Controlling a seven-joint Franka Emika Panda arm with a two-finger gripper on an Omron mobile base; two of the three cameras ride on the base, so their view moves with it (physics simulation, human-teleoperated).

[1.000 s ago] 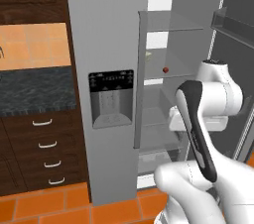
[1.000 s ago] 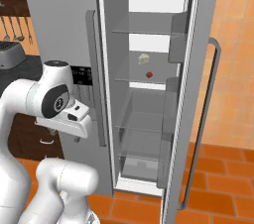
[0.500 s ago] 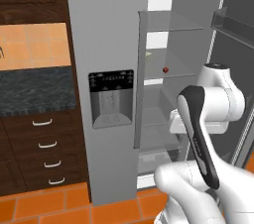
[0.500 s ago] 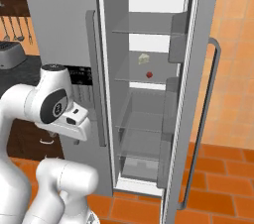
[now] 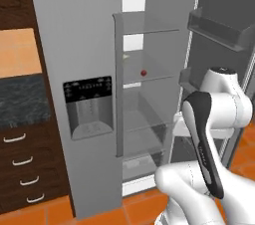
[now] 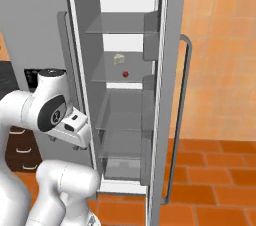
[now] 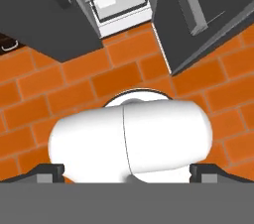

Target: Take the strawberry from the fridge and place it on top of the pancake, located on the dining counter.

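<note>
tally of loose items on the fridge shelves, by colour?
Dark red: 1, the strawberry, on a glass shelf of the open fridge
Pale cream: 1, a small chunk farther back on that shelf
Total: 2

Strawberry point(image 5: 143, 73) on mid shelf in fridge point(image 5: 89, 45).

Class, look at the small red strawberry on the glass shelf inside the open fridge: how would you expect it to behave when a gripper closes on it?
The strawberry looks roundish, so it may roll on the smooth glass shelf if nudged. It seems tiny beside the robot's arm, so probably very light and easy to knock away. Being fruit, it likely bruises under a hard squeeze.
</note>
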